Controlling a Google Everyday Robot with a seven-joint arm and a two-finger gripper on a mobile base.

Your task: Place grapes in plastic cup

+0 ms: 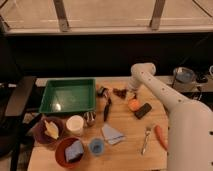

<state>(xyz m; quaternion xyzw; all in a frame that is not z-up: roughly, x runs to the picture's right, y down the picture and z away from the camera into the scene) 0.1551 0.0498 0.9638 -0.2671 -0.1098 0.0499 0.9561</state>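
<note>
A green tray [70, 95] sits at the left of the wooden table [125, 156]. In front of it stand a cream-white cup [75, 125], a dark bowl [36, 131] and a red-brown bowl [59, 147] holding a blue sponge [74, 150]. At the right lie an orange fruit [133, 104], a fork [146, 138] and a carrot [160, 136].

Layout as I log it, all relative to the gripper [129, 93], which sits low over the far side of the table [125, 155].
- Grapes [119, 92]: just left, on the table.
- Round fruit [133, 104]: just in front.
- Small block [143, 110]: front-right.
- Tray [68, 95]: well left.
- Brush [106, 106]: front-left, between tray and fruit.
- Plastic cup [96, 146]: far front-left, between sponge bowl [58, 147] and cloth [112, 134].
- Taller cup [75, 125]: front-left, behind the bowl.
- Fork [146, 139], carrot [161, 136]: front-right.
</note>
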